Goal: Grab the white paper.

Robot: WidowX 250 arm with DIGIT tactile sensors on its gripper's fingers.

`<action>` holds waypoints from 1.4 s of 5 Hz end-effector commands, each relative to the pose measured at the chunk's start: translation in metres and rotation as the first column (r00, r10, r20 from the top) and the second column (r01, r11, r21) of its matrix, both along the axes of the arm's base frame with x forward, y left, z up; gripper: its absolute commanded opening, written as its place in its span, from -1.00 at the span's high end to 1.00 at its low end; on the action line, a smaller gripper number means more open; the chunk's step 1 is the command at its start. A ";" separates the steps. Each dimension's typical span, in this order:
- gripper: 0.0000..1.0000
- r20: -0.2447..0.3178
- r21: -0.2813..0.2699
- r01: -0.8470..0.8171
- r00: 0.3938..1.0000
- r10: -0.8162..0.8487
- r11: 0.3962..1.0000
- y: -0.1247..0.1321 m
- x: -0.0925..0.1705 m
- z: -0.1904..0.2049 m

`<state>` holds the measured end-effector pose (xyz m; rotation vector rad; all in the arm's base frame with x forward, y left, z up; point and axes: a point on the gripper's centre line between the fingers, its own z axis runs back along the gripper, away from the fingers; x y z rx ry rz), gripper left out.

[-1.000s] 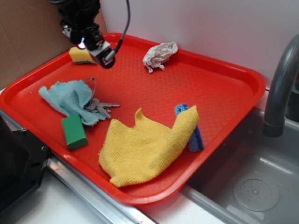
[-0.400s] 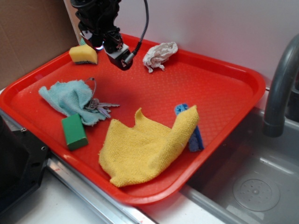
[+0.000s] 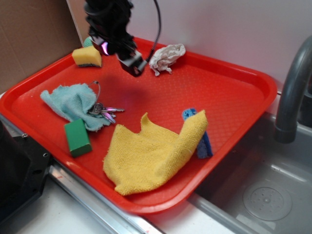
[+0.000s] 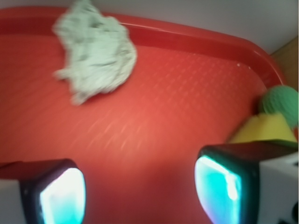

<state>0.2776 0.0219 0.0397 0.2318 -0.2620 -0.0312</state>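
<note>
The pincer point(image 3: 132, 65) hovers above the back of the red tray point(image 3: 234, 105), pads spread wide with nothing between them; the wrist view shows bare red floor in the gap. The white paper point(image 3: 166, 56) sits just to its right, a crumpled wad against the tray's back rim, close but not yet under the fingers. In the wrist view the wad point(image 4: 95, 49) lies up and left of the gap's centre, so the approach should slide that way until the paper sits squarely between the pads, then drop straight down. It's soft and light; I'd say a low, full close around the bulk beats nipping a loose fold. The rim is near, so the far finger needs room.

Now the tray's contents, left to right: a light blue cloth point(image 3: 70, 102) with a set of keys point(image 3: 104, 111) lying on its edge, a green block point(image 3: 77, 137) at the front just below that cloth, a yellow sponge point(image 3: 87, 57) in the back corner, then the big yellow cloth point(image 3: 153, 151) draped over part of a blue object point(image 3: 203, 143). Off the tray to the right, a sink point(image 3: 263, 190) with its grey faucet point(image 3: 291, 92).
</note>
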 end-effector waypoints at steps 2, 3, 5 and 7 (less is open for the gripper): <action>-1.00 0.157 -0.090 0.062 0.986 -0.047 0.994 -0.032 0.088 -0.004; 1.00 0.118 -0.076 0.036 0.993 -0.027 0.996 -0.032 0.080 0.008; 1.00 -0.072 -0.290 -0.300 0.954 0.292 0.909 -0.003 0.012 0.067; 1.00 -0.038 -0.366 -0.252 0.966 0.256 0.896 -0.009 -0.063 0.138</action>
